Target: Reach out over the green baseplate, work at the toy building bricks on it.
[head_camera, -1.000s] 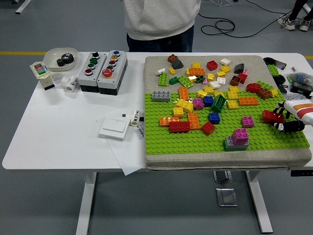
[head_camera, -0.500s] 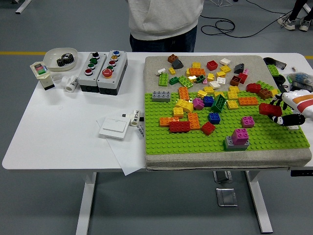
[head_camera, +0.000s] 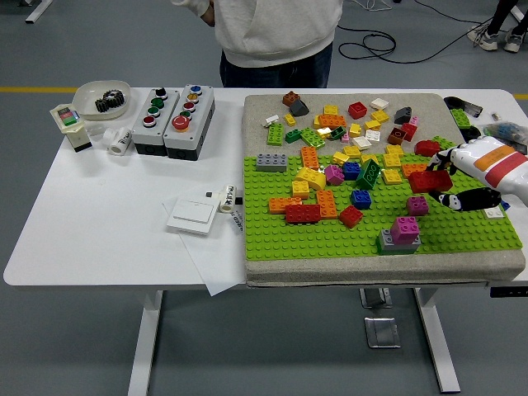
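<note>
The right hand (head_camera: 450, 183) reaches in over the green baseplate (head_camera: 462, 235) (its right half), fingers closed around a red brick (head_camera: 430, 181) held just above a small magenta brick (head_camera: 417, 205)

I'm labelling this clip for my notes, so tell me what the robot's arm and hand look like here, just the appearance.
Only the right arm shows, entering from the right edge. Its forearm wears a white shell with an orange-red band across it. The right hand is black, with slim, jointed fingers and a few small white spots near the fingertips. No cables are visible on it. The left arm is out of view.
</note>
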